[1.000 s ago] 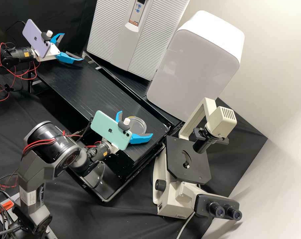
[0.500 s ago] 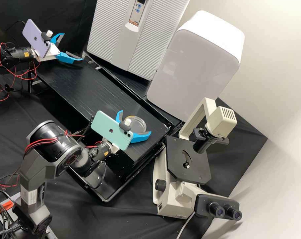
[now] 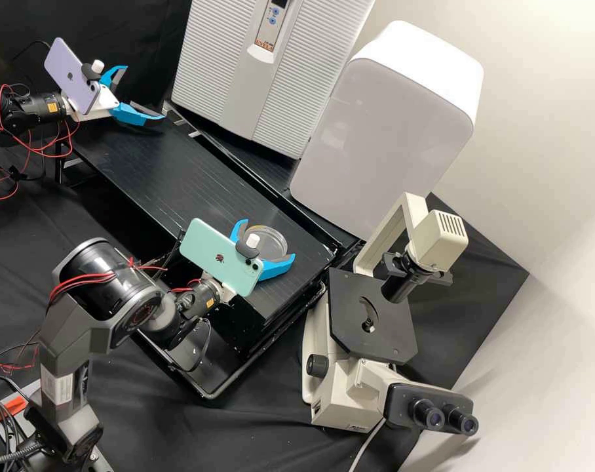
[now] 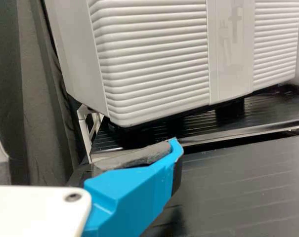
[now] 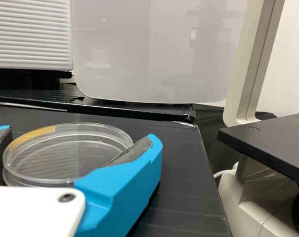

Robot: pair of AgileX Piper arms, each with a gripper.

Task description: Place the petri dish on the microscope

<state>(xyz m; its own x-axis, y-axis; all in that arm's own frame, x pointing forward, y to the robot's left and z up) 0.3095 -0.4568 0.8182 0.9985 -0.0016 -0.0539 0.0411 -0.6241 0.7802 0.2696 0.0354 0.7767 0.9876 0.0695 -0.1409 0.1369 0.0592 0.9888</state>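
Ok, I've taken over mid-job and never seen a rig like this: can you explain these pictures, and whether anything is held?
You are looking at two robot arms, each ending in a blue-fingered gripper. The high view looks down from a fixed camera; each wrist view comes from a camera on that arm, so its own gripper shows at the bottom.

A clear petri dish lies on the black bench. The right gripper has its fingers apart on either side of it; I can't tell whether they grip it. The left gripper is open and empty, near a ribbed white cabinet. The microscope, where the dish should go, stands beyond the bench's end.
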